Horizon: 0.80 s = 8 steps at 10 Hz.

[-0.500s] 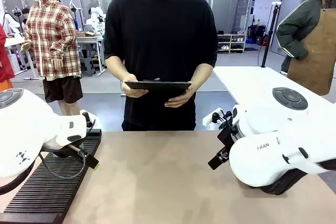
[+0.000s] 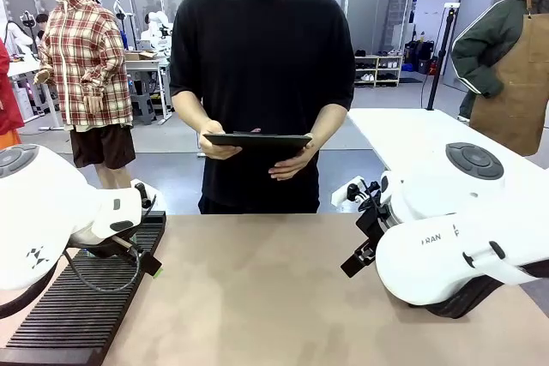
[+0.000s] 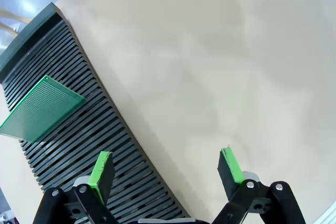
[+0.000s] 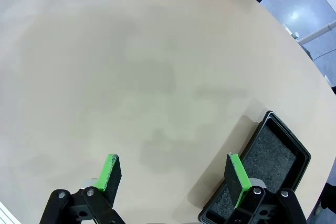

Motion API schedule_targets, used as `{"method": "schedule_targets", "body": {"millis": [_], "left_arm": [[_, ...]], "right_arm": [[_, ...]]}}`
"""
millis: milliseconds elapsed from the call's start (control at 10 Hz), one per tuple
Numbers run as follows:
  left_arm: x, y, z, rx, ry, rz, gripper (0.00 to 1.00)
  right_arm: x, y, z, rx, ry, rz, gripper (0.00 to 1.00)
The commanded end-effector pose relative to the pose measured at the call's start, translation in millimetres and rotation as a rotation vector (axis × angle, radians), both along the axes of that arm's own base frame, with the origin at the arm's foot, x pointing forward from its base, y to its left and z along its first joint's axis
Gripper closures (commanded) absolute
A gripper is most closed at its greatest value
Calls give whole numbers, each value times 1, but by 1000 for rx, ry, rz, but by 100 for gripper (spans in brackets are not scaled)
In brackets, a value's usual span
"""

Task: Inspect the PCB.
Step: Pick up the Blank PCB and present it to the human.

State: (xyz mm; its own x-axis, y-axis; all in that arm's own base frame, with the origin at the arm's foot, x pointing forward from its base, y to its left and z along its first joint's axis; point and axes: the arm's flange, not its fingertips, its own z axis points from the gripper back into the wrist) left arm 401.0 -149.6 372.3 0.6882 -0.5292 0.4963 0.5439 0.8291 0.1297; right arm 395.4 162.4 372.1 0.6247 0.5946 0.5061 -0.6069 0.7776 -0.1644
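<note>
The PCB (image 3: 41, 108), a thin green board with a fine dotted face, stands tilted in the slots of the black ribbed rack (image 3: 79, 129) in the left wrist view. My left gripper (image 3: 165, 169) hangs open over the rack's near edge and the tan table (image 3: 210, 66), well apart from the board, with nothing between its green pads. My right gripper (image 4: 173, 174) is open too, above bare tabletop, holding nothing. In the front view both white arms rest low at the table's left and right sides.
A person in black stands at the far side holding a dark clipboard (image 2: 257, 140) in both hands. The ribbed rack (image 2: 81, 302) lies at the table's left front. A shallow black tray (image 4: 260, 174) sits by the right gripper's finger.
</note>
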Motion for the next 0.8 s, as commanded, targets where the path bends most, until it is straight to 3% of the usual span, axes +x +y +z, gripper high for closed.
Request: {"method": "schedule_targets", "body": {"millis": [0,300,400,500,700], "left_arm": [[0,0,0,0,0,0,0],[0,0,0,0,0,0,0],[3,-1,21,57,21,-44,0],[3,0,42,17,61,-44,0],[0,19,82,-129,189,-98,0]], "right_arm": [[-1,2,0,5,2,-3,0],[-1,2,0,5,2,-3,0],[0,0,0,-1,0,0,0],[0,-6,23,38,19,19,0],[0,-28,59,118,165,53,0]]}}
